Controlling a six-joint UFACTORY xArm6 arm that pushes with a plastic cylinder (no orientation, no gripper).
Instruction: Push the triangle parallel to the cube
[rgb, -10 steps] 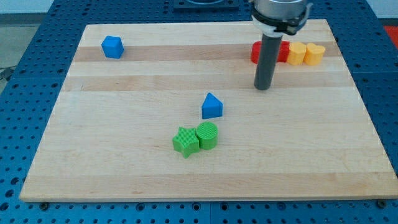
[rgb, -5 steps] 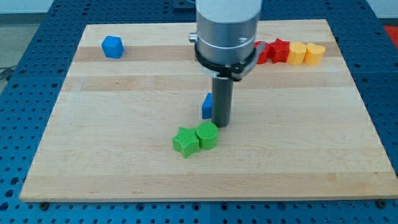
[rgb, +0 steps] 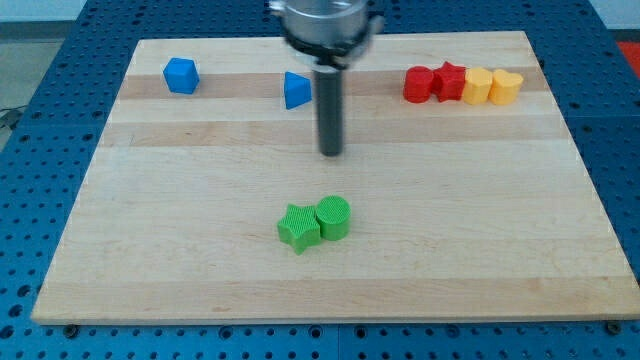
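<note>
- My tip rests on the wooden board, a little above the middle of the view.
- The tool is a plain dark rod; it has no jaws and is holding nothing.
- The blue triangle sits near the view's top, just left of the rod's shaft. The shaft overlaps its right edge in the view, so I cannot tell whether they touch.
- My tip itself is below and slightly right of the triangle, clear of it.
- The blue cube lies at the view's upper left, well apart from the triangle and a little higher up the view.
- Triangle and cube both sit along the same darker strip of wood near the board's far edge.
- At the view's upper right four blocks stand in a tight row: a red cylinder, a red star, a yellow block and a yellow heart, each touching its neighbour.
- Below my tip, towards the view's bottom, a green star and a green cylinder sit touching each other, well apart from the rod.
- The board lies on a blue perforated table.
</note>
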